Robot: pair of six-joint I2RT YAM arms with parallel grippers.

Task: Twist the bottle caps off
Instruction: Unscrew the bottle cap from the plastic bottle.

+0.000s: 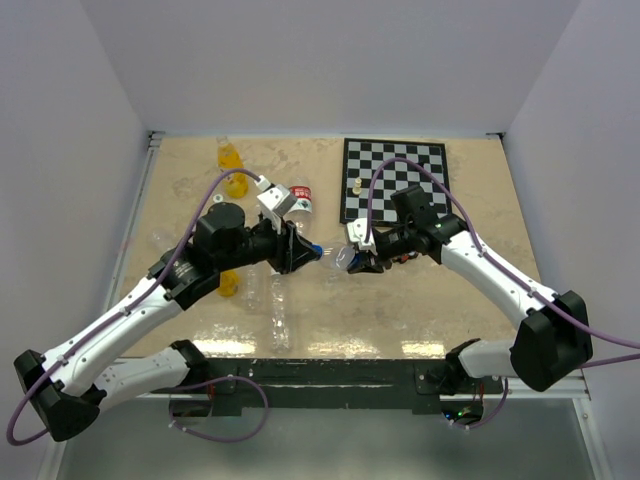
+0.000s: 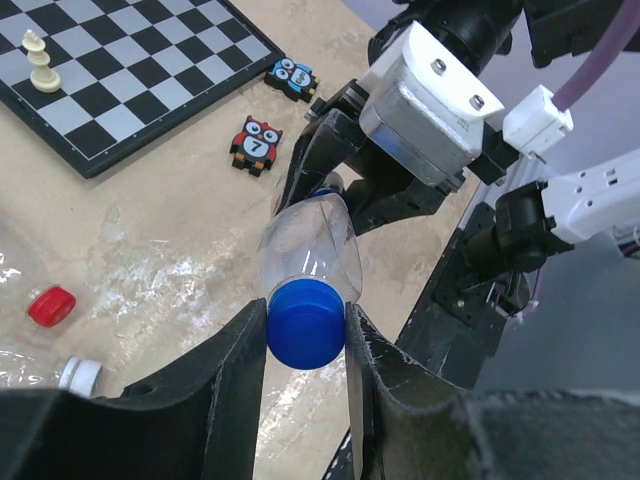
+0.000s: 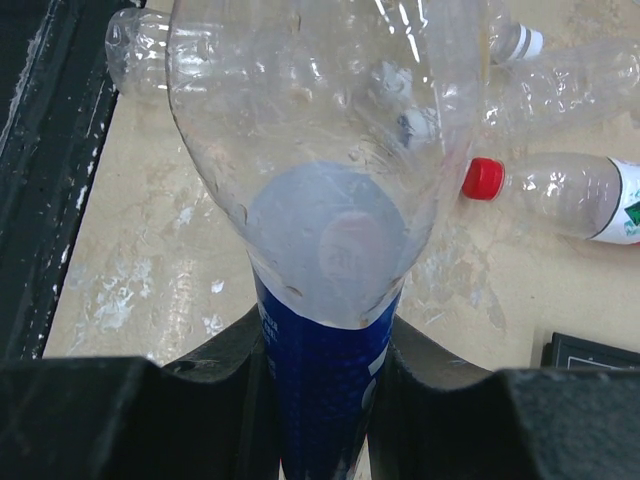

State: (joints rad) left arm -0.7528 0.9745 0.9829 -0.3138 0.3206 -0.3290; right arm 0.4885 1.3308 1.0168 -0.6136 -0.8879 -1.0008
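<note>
A clear bottle (image 1: 345, 257) with a blue label hangs in the air between my two arms, above the middle of the table. My right gripper (image 3: 325, 400) is shut on its labelled body (image 3: 320, 200), and its neck points to the left. On the neck sits a blue bottle cap (image 2: 306, 325), and my left gripper (image 2: 306, 338) is shut on it, one finger pressed to each side. From above, the cap (image 1: 317, 251) shows as a small blue spot at the left gripper (image 1: 305, 250), facing the right gripper (image 1: 362, 258).
Orange-yellow bottles stand at the back left (image 1: 230, 155) and by my left arm (image 1: 230, 283). A labelled bottle with a red cap (image 3: 483, 178) and clear bottles (image 3: 520, 42) lie on the table. A chessboard (image 1: 393, 180) carries a white piece (image 2: 39, 62); owl tiles (image 2: 255, 145) lie beside it.
</note>
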